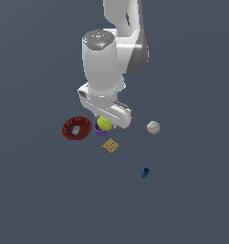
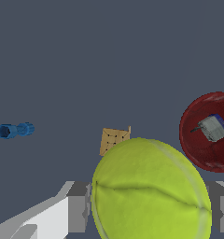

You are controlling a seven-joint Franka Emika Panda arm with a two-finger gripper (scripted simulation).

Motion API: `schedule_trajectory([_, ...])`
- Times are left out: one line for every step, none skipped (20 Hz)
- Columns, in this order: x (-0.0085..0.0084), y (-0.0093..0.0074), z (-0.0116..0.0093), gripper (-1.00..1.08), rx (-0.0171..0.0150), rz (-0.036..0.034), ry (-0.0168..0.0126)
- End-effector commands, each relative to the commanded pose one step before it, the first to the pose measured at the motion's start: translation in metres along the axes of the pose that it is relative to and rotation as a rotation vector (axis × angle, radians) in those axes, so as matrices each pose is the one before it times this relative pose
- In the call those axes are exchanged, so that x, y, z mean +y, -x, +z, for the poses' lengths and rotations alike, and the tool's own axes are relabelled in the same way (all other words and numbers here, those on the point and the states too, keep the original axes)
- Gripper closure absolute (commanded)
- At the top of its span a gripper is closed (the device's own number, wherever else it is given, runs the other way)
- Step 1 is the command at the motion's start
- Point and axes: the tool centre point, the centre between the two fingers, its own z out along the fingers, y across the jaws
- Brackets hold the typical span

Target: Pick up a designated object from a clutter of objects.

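The yellow-green tennis ball [image 1: 105,123] is seen directly under the wrist of the arm, between the two fingers of the claw [image 2: 149,205]. In the wrist view the ball [image 2: 151,191] fills the space between the grey finger pads [image 2: 78,205], one flanking each side; the pads appear pressed against it, so the claw is taken to be clamped on the ball. Whether the ball is lifted clear of the desk [image 1: 192,209] cannot be told.

The arm is held nearly vertical, its white forearm pointing straight down and the hand turned so the wrist block juts toward the exterior view's right.

Just beneath and beside the ball, the purple cup [image 1: 100,129] is partly hidden by it. The tan square cracker [image 1: 110,146] lies on the desk near the claw, on the camera side; it is also seen just beyond the ball in the wrist view [image 2: 114,140]. The red ridged bowl [image 1: 77,128] sits close to the claw on the exterior view's left, with a small grey and blue item [image 1: 76,129] inside. The white baseball [image 1: 153,127] rests apart on the exterior view's right. The tiny blue piece [image 1: 145,172] lies farthest from the claw
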Motion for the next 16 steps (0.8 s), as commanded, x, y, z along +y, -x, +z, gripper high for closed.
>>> schedule_trajectory([-0.00184, 0.01252, -0.02462, 1.08, 0.00207, 0.00034, 0.00038])
schedule_trajectory([-0.00079, 0.00509, -0.0099, 1.08, 0.0, 0.0, 0.0])
schedule_trajectory([-0.00082, 0.00519, -0.01015, 1.08, 0.0, 0.0, 0.0])
schedule_trajectory([-0.00094, 0.00538, -0.01044, 1.08, 0.00038, 0.00013, 0.00056])
schedule_trajectory([-0.00088, 0.00538, -0.01059, 1.08, 0.0, 0.0, 0.0])
schedule_trajectory([-0.00089, 0.00527, -0.0104, 1.08, 0.0, 0.0, 0.0])
schedule_trajectory([-0.00101, 0.00522, -0.01018, 1.08, 0.00037, 0.00011, 0.00057])
schedule_trajectory([-0.00089, 0.00502, -0.00997, 1.08, 0.0, 0.0, 0.0])
schedule_trajectory([-0.0009, 0.00488, -0.00974, 1.08, 0.0, 0.0, 0.0])
schedule_trajectory([-0.00091, 0.00475, -0.00951, 1.08, 0.0, 0.0, 0.0])
schedule_trajectory([-0.00092, 0.0046, -0.00924, 1.08, 0.0, 0.0, 0.0])
schedule_trajectory([-0.00091, 0.00444, -0.00895, 1.08, 0.0, 0.0, 0.0])
schedule_trajectory([-0.0009, 0.00426, -0.00861, 1.08, 0.0, 0.0, 0.0])
schedule_trajectory([-0.00089, 0.00407, -0.00825, 1.08, 0.0, 0.0, 0.0])
schedule_trajectory([-0.0009, 0.00386, -0.00789, 1.08, 0.0, 0.0, 0.0])
schedule_trajectory([-0.0009, 0.00363, -0.0075, 1.08, 0.0, 0.0, 0.0])
